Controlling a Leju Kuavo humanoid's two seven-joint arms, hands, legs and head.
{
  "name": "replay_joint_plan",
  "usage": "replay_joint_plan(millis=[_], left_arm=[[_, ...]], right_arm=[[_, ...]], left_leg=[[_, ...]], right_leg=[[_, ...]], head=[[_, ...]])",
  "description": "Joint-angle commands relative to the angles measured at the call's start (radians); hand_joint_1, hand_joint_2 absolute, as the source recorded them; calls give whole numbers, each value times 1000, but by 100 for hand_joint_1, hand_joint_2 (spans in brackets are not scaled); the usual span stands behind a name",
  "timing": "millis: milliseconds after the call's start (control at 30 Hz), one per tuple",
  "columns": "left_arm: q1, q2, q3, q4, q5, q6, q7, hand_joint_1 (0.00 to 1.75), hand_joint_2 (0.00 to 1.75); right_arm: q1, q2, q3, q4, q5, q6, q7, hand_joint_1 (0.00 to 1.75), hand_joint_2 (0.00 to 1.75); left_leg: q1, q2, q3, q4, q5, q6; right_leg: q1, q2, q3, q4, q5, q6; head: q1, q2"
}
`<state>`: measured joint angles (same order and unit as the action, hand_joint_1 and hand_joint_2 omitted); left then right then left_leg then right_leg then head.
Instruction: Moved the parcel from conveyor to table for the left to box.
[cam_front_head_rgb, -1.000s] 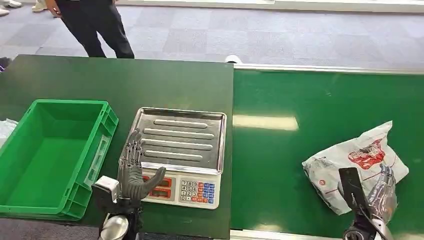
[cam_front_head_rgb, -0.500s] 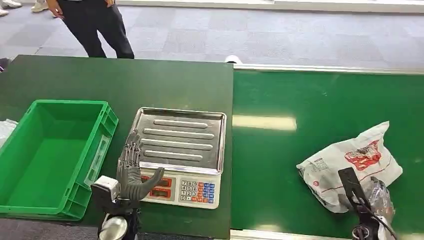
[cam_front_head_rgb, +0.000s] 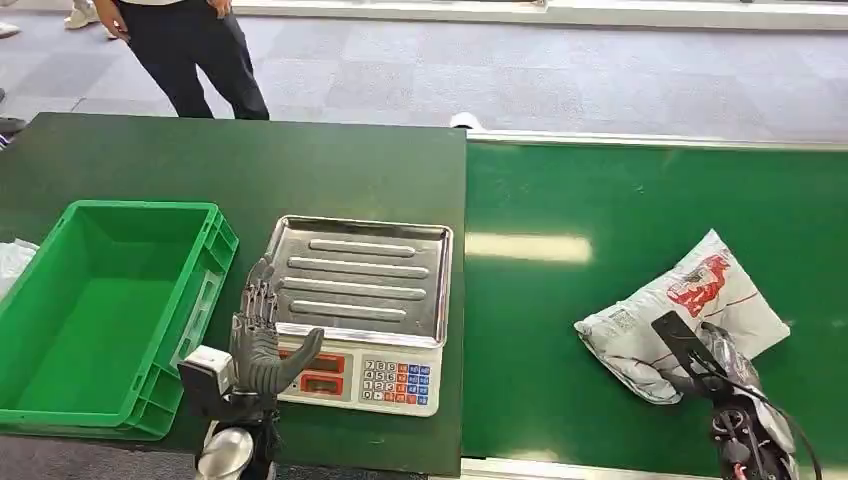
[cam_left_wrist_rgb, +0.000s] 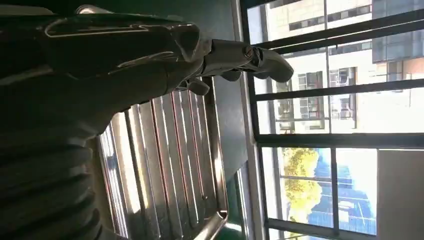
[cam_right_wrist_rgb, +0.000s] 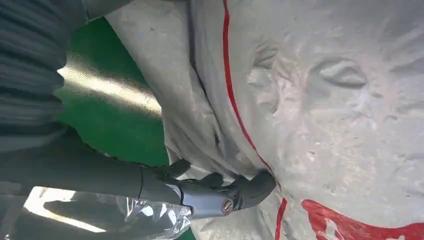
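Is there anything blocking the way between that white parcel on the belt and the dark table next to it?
Nothing visible does. The parcel, touched by the right hand, has bare conveyor leading to the table; the scale sits at the table's near edge.

We saw the parcel (cam_front_head_rgb: 700, 310) was a crinkled, glossy plastic bag; the scale's tray (cam_front_head_rgb: 360, 278) was ribbed, shiny metal; the crate (cam_front_head_rgb: 215, 240) was smooth green plastic; the conveyor (cam_front_head_rgb: 620, 200) belt looked sleek, the bench (cam_front_head_rgb: 240, 165) matt.

Crate (cam_front_head_rgb: 110, 300) left of scale (cam_front_head_rgb: 358, 300); parcel (cam_front_head_rgb: 685, 315) right, on conveyor (cam_front_head_rgb: 600, 200).
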<state>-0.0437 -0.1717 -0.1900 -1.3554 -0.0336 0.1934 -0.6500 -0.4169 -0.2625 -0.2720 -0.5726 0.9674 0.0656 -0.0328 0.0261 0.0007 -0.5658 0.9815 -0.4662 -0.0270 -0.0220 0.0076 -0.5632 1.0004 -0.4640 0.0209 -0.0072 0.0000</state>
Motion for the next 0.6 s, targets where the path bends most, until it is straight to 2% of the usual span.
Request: replay_joint_plan(millis=[33, 333, 600], left_arm=[[-23, 29, -24, 65, 24, 16, -4, 0, 175], [-1, 34, -36, 40, 40, 43, -5, 0, 175], [46, 37, -32, -5, 43, 65, -7, 0, 175]], right_arm=[[-69, -33, 118, 171, 1, 65, -28, 175, 175], [-88, -22, 206, 163, -37, 68, -73, 175, 175], [-85, 6, 248, 68, -164, -50, -139, 175, 175]], left_leg=[[-1, 0, 0, -1, 1, 2], [0, 1, 3, -2, 1, 1], [0, 4, 2, -2, 0, 2]], right_leg=[[0, 0, 0, -1, 1, -2], [0, 1, 2, -1, 1, -1], [0, 3, 1, -1, 2, -1]], head=[[0, 0], [0, 0], [0, 0]])
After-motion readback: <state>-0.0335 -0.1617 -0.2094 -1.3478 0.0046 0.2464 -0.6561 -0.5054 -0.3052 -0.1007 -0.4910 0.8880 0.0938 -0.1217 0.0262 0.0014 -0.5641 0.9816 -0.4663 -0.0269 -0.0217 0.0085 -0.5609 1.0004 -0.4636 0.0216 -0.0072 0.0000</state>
